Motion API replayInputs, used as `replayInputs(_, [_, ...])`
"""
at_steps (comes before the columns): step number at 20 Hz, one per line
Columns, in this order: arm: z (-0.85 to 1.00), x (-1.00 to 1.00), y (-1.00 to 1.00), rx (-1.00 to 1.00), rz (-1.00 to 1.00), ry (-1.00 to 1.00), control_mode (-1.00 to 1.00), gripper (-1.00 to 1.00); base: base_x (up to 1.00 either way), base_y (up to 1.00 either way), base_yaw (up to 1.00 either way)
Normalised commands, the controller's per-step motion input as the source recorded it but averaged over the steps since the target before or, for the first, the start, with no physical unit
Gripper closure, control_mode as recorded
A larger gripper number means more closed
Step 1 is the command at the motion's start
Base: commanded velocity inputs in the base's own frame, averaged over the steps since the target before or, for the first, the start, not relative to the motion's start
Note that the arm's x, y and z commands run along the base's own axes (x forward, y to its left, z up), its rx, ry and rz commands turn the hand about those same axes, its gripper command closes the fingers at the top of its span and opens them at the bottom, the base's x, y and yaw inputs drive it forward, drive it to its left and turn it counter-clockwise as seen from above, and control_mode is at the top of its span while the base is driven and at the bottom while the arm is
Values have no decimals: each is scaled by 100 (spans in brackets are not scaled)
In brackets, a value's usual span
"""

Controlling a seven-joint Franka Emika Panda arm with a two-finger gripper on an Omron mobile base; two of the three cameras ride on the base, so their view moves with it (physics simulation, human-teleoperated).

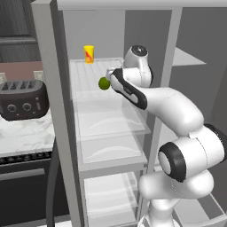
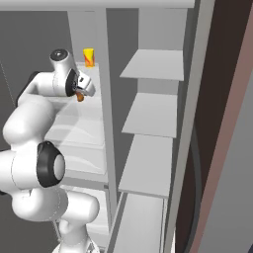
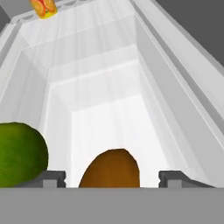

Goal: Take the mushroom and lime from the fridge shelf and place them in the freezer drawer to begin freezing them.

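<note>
While my arm reaches into the open fridge, my pincer [image 3: 112,178] sits low over the fridge shelf [image 1: 86,84], the wide translucent ridged one near the top of the compartment. Through the hand view, my two dark fingertips [image 3: 53,178] stand well apart at the bottom edge, and the mushroom [image 3: 111,168] rises between them, its brown cap centred in the gap. I see clear space on both sides of the cap, so my jaws are spread wide and have not closed on it; whether either tip touches it I cannot tell. From the right base view, the mushroom's tan-orange part peeks out just below my hand, at the shelf's near end. The lime [image 1: 104,83] rests on the same shelf, just beside the mushroom; in the hand view it is the big dark green ball at the lower left, outside my left-hand tip and close to it. Seen from the left base view, it lies just beside my wrist. A yellow juice can [image 1: 89,54] with a red mark stands upright at the far back of the shelf, well apart from both. Below this shelf hang translucent bins [image 1: 111,128] with curved fronts, stacked one under another. Outside the fridge, on the marble counter [image 1: 24,135] to the left, sits a dark toaster [image 1: 23,99].
</note>
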Motion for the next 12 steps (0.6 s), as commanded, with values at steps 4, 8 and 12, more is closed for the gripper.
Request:
replayInputs(4, [-1,-13,0,0,-2,0,-100,100,0,0,0])
replayInputs(8, [0,-13,0,0,-2,-2,-100,100,0,0,0])
replayInputs(12, [8,-21,0,0,-1,-9,-100,100,0,0,0])
